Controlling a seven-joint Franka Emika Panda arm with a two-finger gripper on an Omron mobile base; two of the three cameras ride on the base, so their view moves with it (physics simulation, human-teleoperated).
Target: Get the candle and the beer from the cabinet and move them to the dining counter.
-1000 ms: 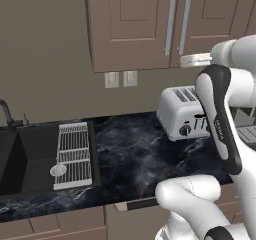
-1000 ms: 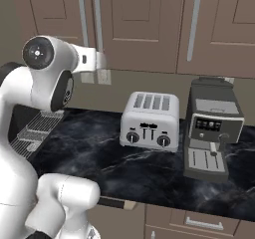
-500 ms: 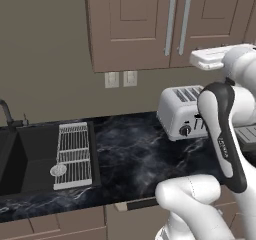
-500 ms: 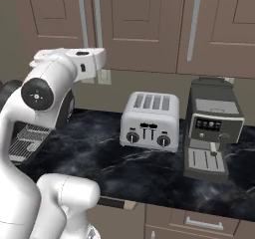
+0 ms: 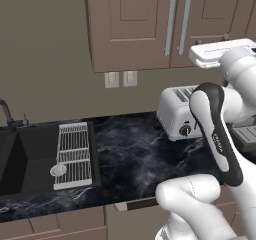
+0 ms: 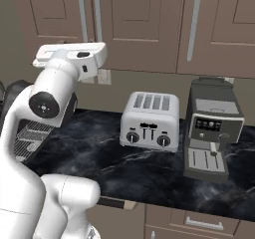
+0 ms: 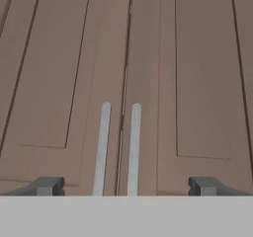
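The cabinet (image 5: 135, 29) is a taupe-brown wall unit above the worktop, and its doors are shut. Two long silver bar handles (image 5: 178, 23) flank the seam between two doors. In the hand view these handles (image 7: 117, 149) rise straight ahead, between my finger tips. My gripper (image 7: 127, 186) is open and holds nothing, its tips (image 7: 47, 185) spread wide on either side of the handles. It faces the doors without touching them. The arm's white wrist (image 6: 69, 54) hangs level with the doors' lower edge. The candle and the beer are hidden. The dining counter is out of view.
A silver toaster (image 6: 149, 121) and a dark coffee machine (image 6: 211, 126) stand on the black marbled worktop (image 5: 130, 159) below the cabinet. Left of them are a wire drying rack (image 5: 72, 154) and a black sink (image 5: 15, 159). Wall outlets (image 5: 120, 79) sit under the cabinet.
The arm has lifted the hand and turned it toward the cabinet doors. The gripper has stayed open and nothing on the worktop has moved.
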